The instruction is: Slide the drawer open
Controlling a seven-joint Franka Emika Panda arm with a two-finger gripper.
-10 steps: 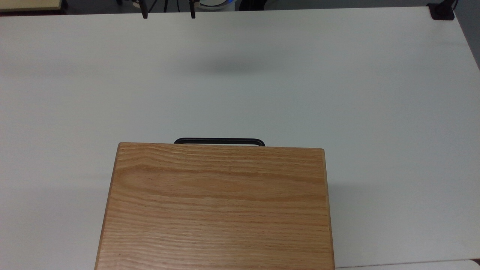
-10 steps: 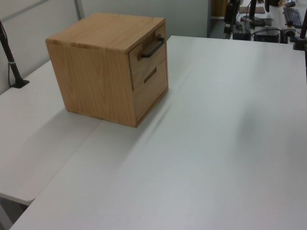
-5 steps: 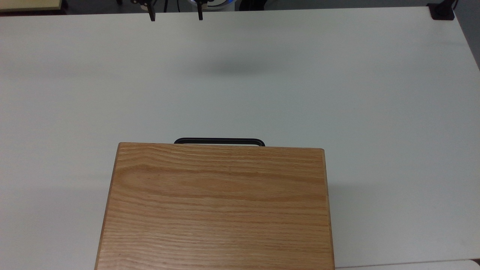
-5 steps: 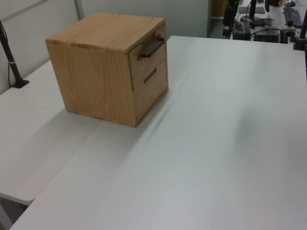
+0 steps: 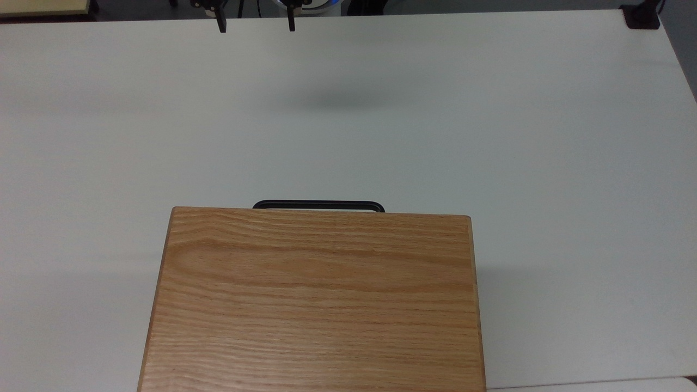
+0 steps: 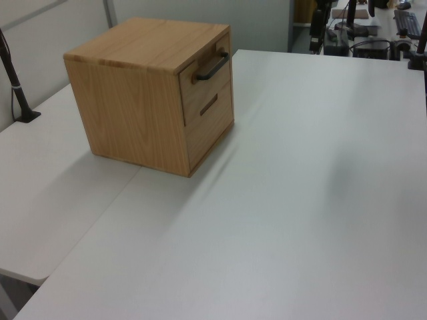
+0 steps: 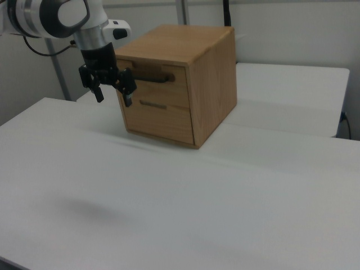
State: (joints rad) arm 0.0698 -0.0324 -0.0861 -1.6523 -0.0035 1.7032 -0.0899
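In the right view, going left to right, we first meet the gripper (image 7: 113,93), its two black fingers (image 7: 128,99) spread apart and pinching nothing, hanging above the white worktop (image 7: 169,202). Next comes the oak cabinet (image 7: 185,79) at the worktop's far edge. Its upper drawer (image 7: 154,84) sits shut, flush with the cabinet front, the black bar handle (image 7: 152,77) projecting. In the top view, the gripper (image 5: 255,24) hangs over the worktop's opposite edge, well apart from the handle (image 5: 318,204).
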